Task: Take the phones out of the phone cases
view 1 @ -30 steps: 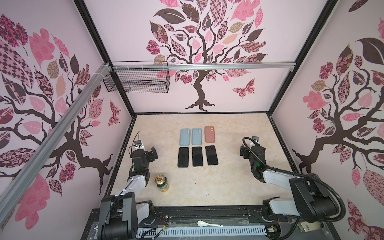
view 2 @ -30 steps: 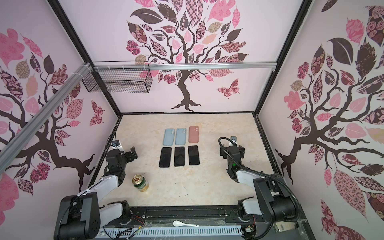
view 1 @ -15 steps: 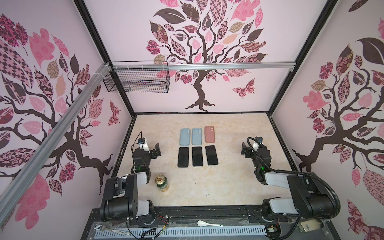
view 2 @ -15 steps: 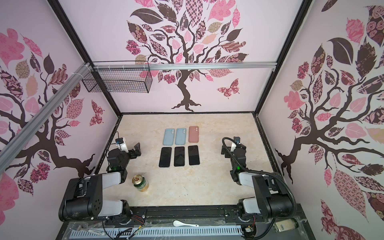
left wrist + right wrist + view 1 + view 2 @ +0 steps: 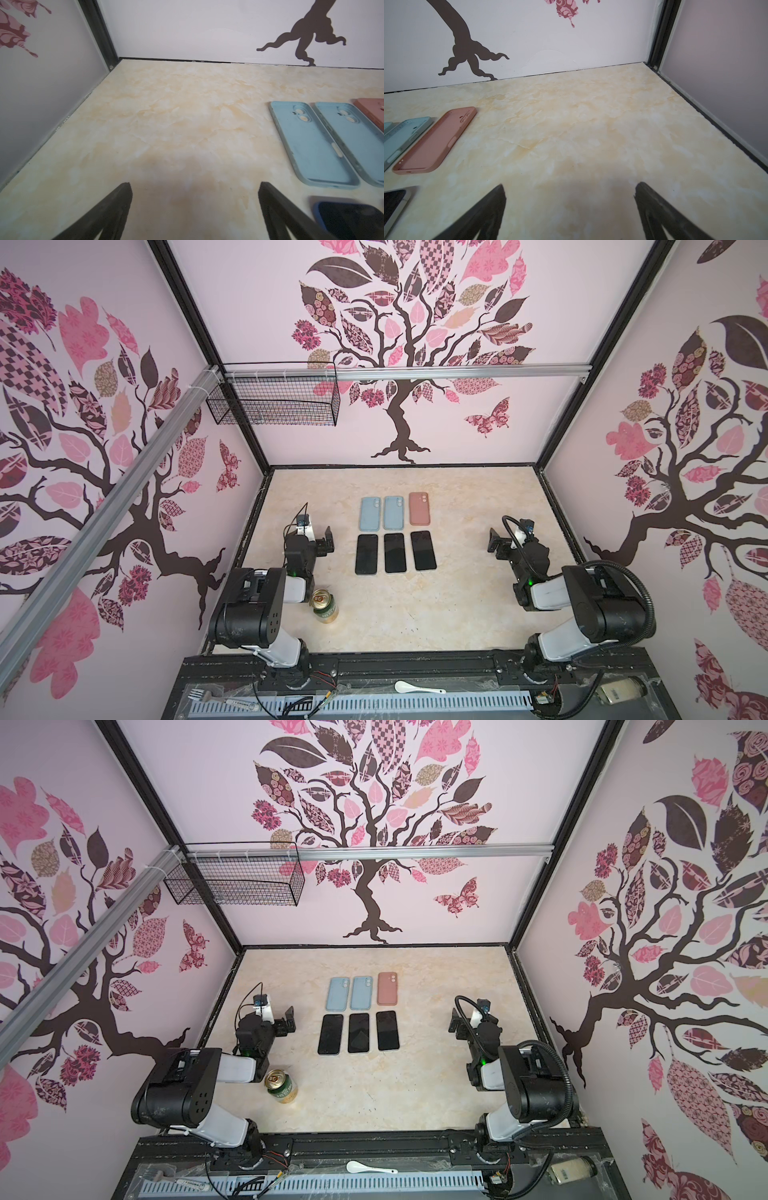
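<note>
Phones (image 5: 395, 552) lay screen-up on table (image 5: 457, 593), front row, apparently all uncased. Left gripper (image 5: 194, 187), right gripper (image 5: 570, 187) both spread wide, empty, flanking rows. Empty cases (image 5: 393, 513) just behind phones. You needed only clean retreat, no sweeping across rows.

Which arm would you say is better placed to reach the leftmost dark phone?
Likely left: the left gripper hangs open beside the leftmost dark phone; the right gripper is past two other phones.

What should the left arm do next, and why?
Probably ease the left tool back, clear of the phones: the tool is open and empty, and the nearest phone shows a blue rim in the left wrist view, likely its own frame, not a case.
</note>
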Tool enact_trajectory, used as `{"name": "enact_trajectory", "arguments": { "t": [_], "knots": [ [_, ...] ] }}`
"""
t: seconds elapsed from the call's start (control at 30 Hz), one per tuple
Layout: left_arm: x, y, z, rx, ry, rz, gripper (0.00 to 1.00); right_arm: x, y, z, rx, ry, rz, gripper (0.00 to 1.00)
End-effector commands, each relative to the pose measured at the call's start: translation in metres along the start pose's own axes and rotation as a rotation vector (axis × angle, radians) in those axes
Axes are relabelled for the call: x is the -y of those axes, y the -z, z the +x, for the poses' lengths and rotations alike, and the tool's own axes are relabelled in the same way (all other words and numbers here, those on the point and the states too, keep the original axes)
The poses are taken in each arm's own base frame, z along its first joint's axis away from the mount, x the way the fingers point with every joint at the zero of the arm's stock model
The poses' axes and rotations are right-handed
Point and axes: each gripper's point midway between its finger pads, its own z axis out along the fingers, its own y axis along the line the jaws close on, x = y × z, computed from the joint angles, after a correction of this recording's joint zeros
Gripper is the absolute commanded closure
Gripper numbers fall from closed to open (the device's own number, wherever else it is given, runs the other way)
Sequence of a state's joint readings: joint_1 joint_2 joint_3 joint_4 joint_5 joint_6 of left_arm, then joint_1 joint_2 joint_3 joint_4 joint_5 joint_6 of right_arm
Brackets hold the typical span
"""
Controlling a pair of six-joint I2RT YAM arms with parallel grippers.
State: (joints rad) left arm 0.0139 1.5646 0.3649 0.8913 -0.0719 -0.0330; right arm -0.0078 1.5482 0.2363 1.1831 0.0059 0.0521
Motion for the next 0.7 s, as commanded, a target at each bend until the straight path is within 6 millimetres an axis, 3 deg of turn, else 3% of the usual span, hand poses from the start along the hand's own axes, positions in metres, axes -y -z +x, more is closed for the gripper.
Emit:
{"name": "enact_trajectory", "arguments": {
  "t": [0.0,0.67],
  "knots": [
    [-0.0088,-0.0052,-0.0053,-0.011,0.015,-0.030,0.02,-0.0062,-0.0092,-0.0083,0.004,-0.003,-0.032,0.00],
    [-0.0086,-0.0050,-0.0046,-0.013,0.008,-0.035,0.02,-0.0065,-0.0093,-0.0086,0.008,0.000,-0.033,0.00]
  ]
}}
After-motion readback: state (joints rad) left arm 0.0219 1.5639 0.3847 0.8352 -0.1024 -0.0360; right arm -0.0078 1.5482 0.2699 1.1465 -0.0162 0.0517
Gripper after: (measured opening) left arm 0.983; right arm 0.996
